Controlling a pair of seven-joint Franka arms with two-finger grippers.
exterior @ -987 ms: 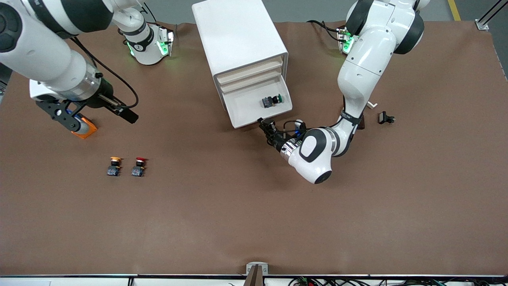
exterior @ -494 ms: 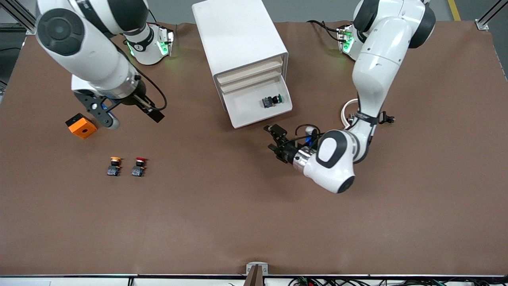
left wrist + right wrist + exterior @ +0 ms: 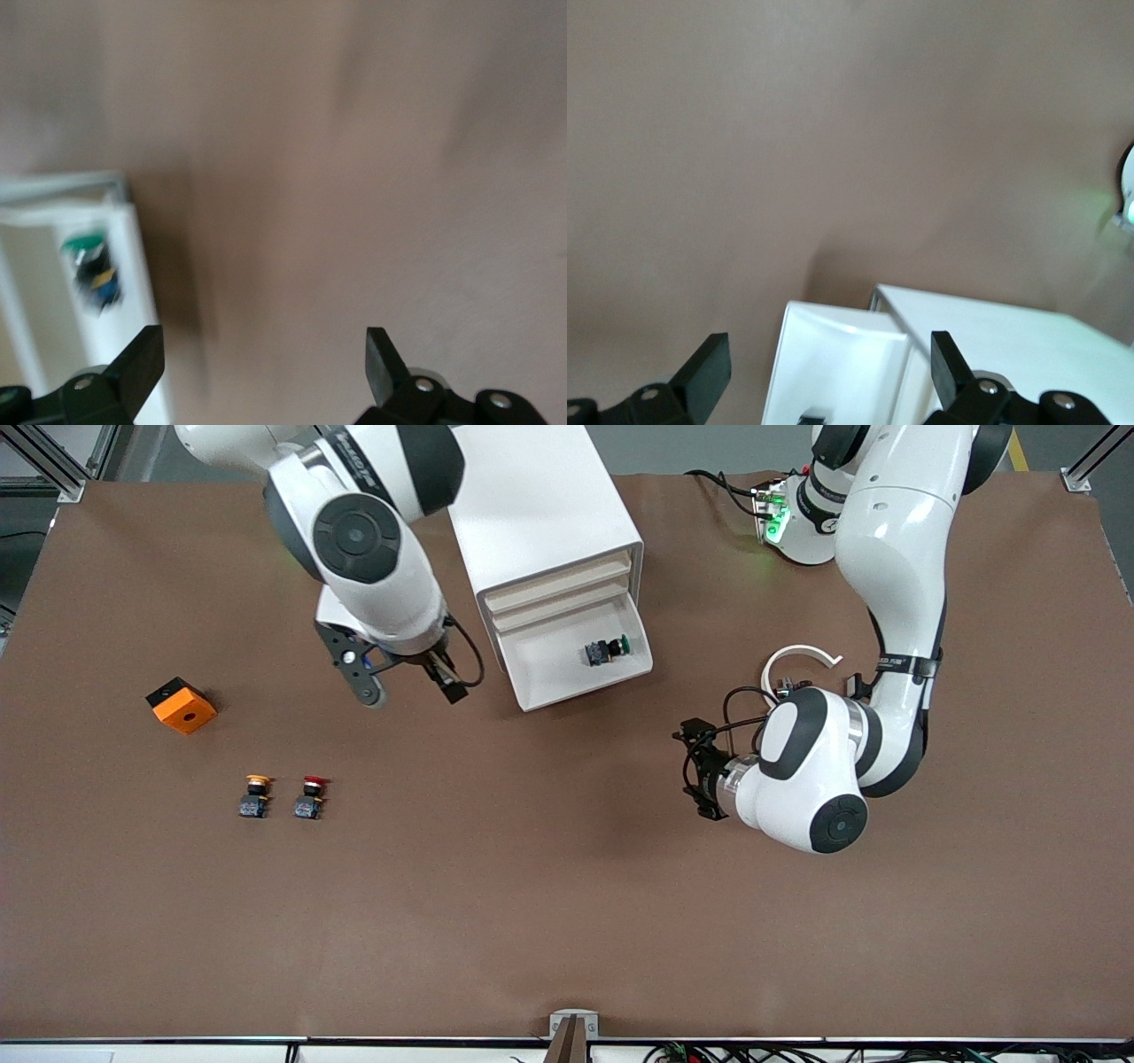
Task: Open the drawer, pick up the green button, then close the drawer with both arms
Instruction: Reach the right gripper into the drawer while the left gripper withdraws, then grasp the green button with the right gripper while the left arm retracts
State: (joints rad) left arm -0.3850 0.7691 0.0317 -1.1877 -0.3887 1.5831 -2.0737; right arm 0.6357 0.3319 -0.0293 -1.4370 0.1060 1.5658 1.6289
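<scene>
- Covering the whole table [image 3: 567,921], a brown mat runs out to grey floor and metal frame posts at the corners by the robots' bases.
- An orange block [image 3: 182,706] lies toward the right arm's end, with a yellow-capped button [image 3: 255,795] and a red-capped button [image 3: 309,796] side by side nearer the front camera.
- The right gripper [image 3: 403,688] hangs over bare mat just beside the open drawer, its fingers [image 3: 704,367] spread apart and empty.
- A white drawer cabinet [image 3: 540,531] stands mid-table; its lowest drawer [image 3: 576,657] is pulled out, the two above it are closed.
- The green-capped button [image 3: 606,650] lies on its side in the open drawer, near the corner toward the left arm's end.
- The left gripper [image 3: 700,771] hovers over the mat, well apart from the drawer, fingers [image 3: 133,367] wide and empty.
- A white ring-shaped part [image 3: 797,657] lies by the left arm's elbow.
</scene>
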